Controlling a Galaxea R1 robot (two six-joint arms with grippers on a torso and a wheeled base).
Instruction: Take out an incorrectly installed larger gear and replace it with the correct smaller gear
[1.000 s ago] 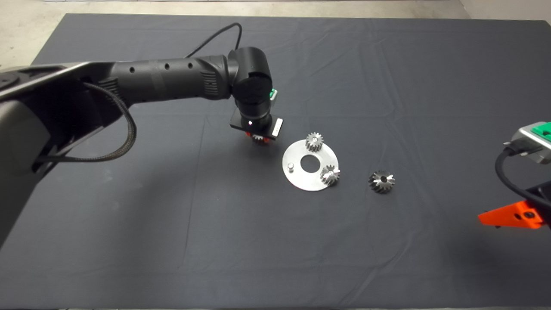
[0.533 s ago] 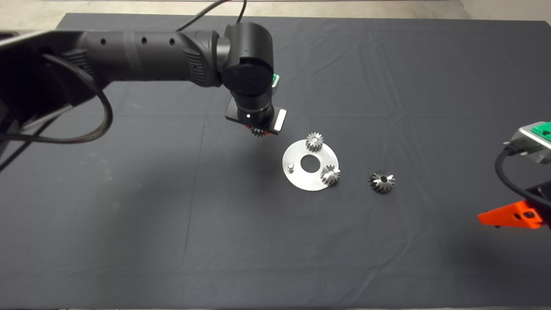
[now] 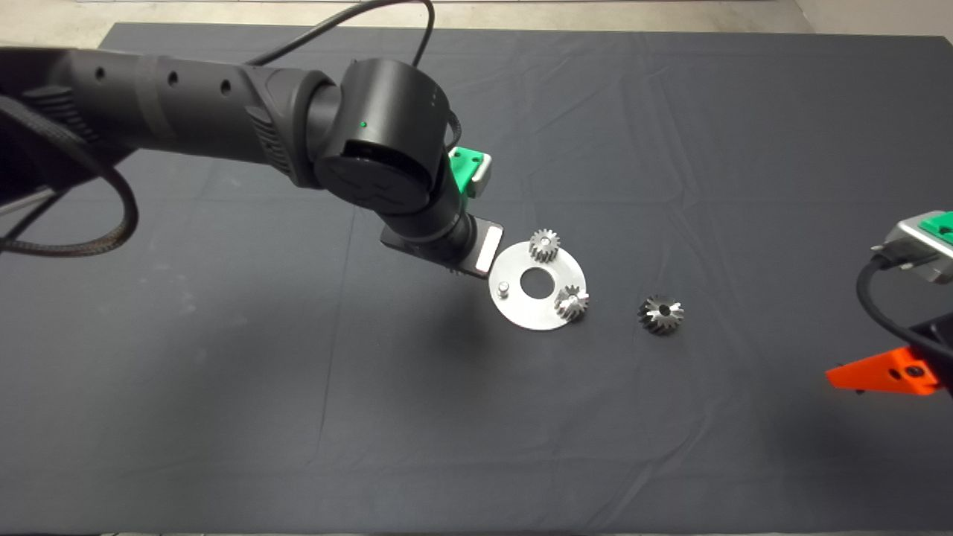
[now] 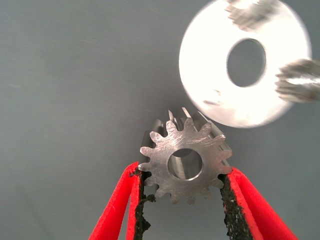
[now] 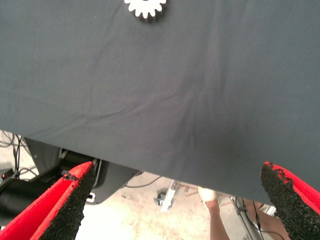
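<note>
My left gripper (image 4: 184, 170) is shut on the smaller gear (image 4: 186, 162), a silver spur gear with a round centre hole, held by its teeth above the mat. In the head view my left wrist (image 3: 439, 242) hides that gear and sits just left of the round steel plate (image 3: 537, 316). The plate has a bare peg (image 3: 503, 287) on its left side. The larger gear (image 3: 660, 313), dark with slanted teeth, lies on the mat right of the plate. My right gripper (image 3: 886, 372) is parked at the right edge, with its fingers (image 5: 60, 205) wide apart.
The plate (image 4: 205, 65) carries a second spur gear (image 3: 544, 245) at its far side and a brighter slanted-tooth gear (image 3: 571, 302) at its right. The right wrist view shows the mat edge, one gear (image 5: 145, 6) and a person's leg (image 5: 220, 220) on the floor.
My left arm has lifted the smaller gear off the mat and carried it right and nearer, from left of the plate to the plate's left edge. The right arm has not moved.
</note>
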